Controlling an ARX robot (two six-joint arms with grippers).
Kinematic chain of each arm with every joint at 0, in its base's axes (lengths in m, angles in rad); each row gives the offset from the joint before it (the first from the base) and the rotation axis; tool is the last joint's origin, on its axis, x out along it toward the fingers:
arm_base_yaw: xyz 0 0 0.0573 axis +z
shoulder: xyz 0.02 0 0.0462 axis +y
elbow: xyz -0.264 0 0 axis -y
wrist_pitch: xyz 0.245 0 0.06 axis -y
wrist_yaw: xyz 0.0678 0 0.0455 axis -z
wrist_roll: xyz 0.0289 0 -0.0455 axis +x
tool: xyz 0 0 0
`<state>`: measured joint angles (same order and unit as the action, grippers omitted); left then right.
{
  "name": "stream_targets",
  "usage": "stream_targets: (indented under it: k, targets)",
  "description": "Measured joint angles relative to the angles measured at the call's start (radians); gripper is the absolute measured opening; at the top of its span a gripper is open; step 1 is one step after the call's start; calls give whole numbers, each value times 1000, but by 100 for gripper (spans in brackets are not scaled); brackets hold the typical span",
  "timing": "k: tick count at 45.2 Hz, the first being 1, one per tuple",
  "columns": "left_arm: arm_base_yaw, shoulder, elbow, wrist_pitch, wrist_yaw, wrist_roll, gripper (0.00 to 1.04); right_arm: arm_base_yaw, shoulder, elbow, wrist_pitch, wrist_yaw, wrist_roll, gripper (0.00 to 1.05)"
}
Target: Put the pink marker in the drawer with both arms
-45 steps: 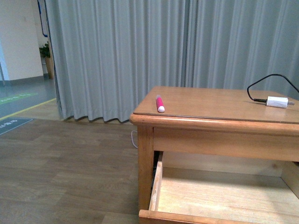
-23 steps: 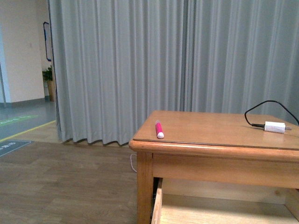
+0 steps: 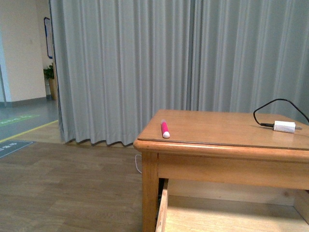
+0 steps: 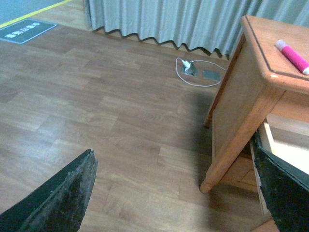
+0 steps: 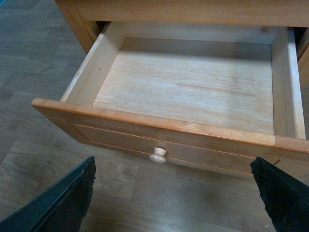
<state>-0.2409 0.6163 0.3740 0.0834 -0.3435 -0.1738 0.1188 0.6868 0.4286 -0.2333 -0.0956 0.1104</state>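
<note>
Pink, stubby, white-capped: your pink marker (image 3: 165, 129) lies on the glossy wooden cabinet top (image 3: 217, 126) near its left edge. The pale-floored drawer (image 5: 164, 127) stands pulled out. Your left gripper (image 4: 172, 159) and right gripper (image 5: 174, 166) gape wide.

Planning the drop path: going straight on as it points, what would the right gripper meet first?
Probably the front panel of the open honey-coloured wooden drawer, near its small round knob, though depth is unclear.
</note>
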Motion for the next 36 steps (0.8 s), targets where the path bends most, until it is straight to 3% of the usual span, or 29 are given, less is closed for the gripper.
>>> stream_targets:
  k: [8,13,23,36]
  targets:
    - [-6,392,221,196,79,87,99,0,0,0,0,0,0,96]
    - [-42,610,387,240,98,127,99,0,0,0,0,0,0,96]
    - [-98,980,729,209,126,150,99,0,0,0,0,0,0,96]
    - [-156,1268,1098,87,109,151,99,0,0,0,0,0,0,96]
